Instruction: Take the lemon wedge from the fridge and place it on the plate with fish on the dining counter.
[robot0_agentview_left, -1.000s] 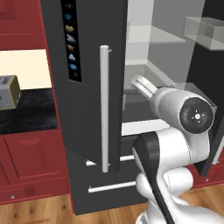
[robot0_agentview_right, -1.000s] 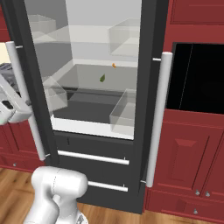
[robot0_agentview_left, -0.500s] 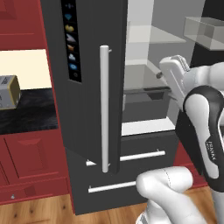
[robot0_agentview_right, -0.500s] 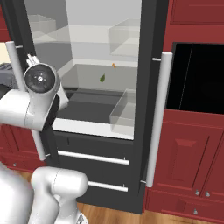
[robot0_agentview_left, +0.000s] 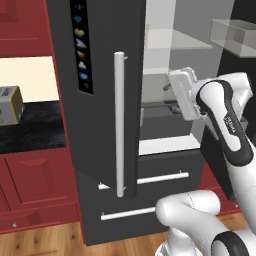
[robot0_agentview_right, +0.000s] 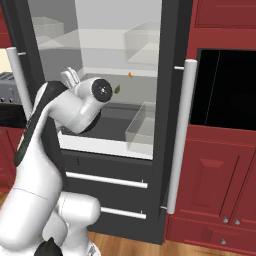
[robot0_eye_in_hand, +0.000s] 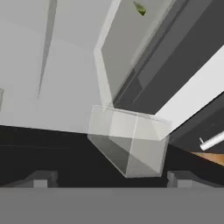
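Note:
The fridge stands with both doors open, and its clear shelves show. Far back on the middle shelf lies a small yellow-green wedge, which I take for the lemon wedge; the hand view has it near the top edge as the lemon wedge. My gripper is open and empty at the left of the fridge opening, at shelf height and well short of the wedge. From the other side the gripper points into the fridge. In the hand view the gripper spreads wide. The plate with fish and the dining counter are out of view.
A clear bin sits at the right of the lower shelf and the left door's clear bin lies close ahead. A tiny orange item lies behind the wedge. The left door stands beside my arm. A toaster sits on the left worktop.
My arm has swung up and in from beside the left door to the fridge opening, with the hand now pointing inside. The jaws stayed open.

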